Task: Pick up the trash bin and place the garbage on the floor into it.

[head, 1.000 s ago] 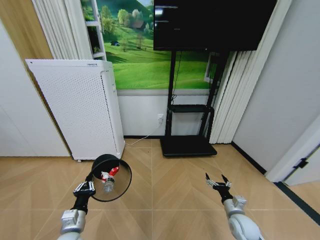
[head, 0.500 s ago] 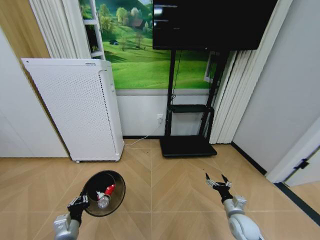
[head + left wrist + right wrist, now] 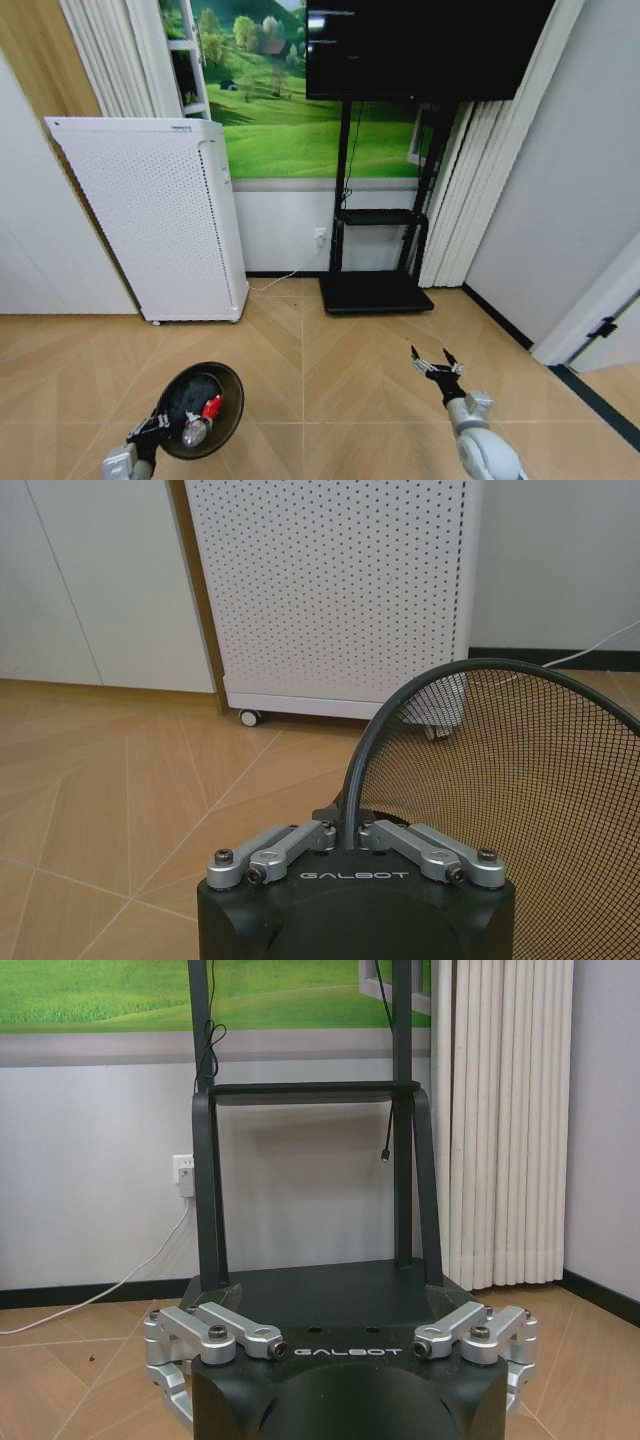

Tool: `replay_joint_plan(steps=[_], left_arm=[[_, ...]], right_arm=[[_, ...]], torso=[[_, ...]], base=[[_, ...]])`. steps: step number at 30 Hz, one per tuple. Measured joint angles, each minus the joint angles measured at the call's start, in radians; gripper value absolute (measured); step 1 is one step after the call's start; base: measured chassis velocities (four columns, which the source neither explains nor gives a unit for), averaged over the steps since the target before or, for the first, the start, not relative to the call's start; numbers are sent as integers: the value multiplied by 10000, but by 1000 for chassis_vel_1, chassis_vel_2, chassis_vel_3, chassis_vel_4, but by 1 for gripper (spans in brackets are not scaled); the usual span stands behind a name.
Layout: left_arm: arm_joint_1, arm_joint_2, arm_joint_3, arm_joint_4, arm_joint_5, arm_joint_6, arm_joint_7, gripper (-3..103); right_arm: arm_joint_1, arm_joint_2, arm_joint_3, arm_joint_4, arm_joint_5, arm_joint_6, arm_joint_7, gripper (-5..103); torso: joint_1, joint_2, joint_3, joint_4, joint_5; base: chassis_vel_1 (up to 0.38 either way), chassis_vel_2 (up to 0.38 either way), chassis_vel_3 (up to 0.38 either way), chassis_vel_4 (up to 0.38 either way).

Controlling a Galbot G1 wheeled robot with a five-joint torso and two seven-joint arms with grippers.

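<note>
Two arms show: the left gripper (image 3: pixel 148 436), jaws clamped on the rim, holds the trash bin (image 3: pixel 200 410) at seven o'clock, lower than a second ago (garbage (image 3: pixel 198 418) inside, so set-down seems near). Right gripper (image 3: pixel 434 364) waits at five o'clock, jaws spread, empty.

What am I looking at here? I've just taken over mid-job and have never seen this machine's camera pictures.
It is a wheeled robot with two arms. The wide picture comes from its head, looking down at the wooden floor; the other two come from cameras on its wrists. The left hand is shut on the rim of the trash bin, a black mesh basket; inside it lie a red packet and other litter. The right hand hangs open and empty. Ahead stand a white perforated appliance and a black TV stand.
</note>
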Motion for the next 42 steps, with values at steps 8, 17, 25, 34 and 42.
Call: replay_joint_plan(steps=[8, 17, 25, 34, 42], left_arm=[[-98, -4, 42, 224, -17, 81, -127, 3], [-440, -1, 147, 806, -225, -93, -34, 3], [-476, -107, 276, 1133, -677, -286, 247, 3], [-312, -121, 174, 1032, -825, -325, 225, -1], [-405, -27, 23, 1172, -825, -437, 115, 31]], right_arm=[[0, 0, 0, 0, 0, 0, 0, 100], [0, 0, 0, 0, 0, 0, 0, 100], [0, 0, 0, 0, 0, 0, 0, 100], [0, 0, 0, 0, 0, 0, 0, 100], [0, 0, 0, 0, 0, 0, 0, 100]], torso=[[0, 0, 0, 2, 1], [0, 0, 0, 2, 1], [-1, 0, 1, 1, 0], [0, 0, 0, 2, 1], [-1, 0, 0, 1, 2]], base=[[0, 0, 0, 0], [0, 0, 0, 0], [0, 0, 0, 0], [0, 0, 0, 0], [0, 0, 0, 0]])
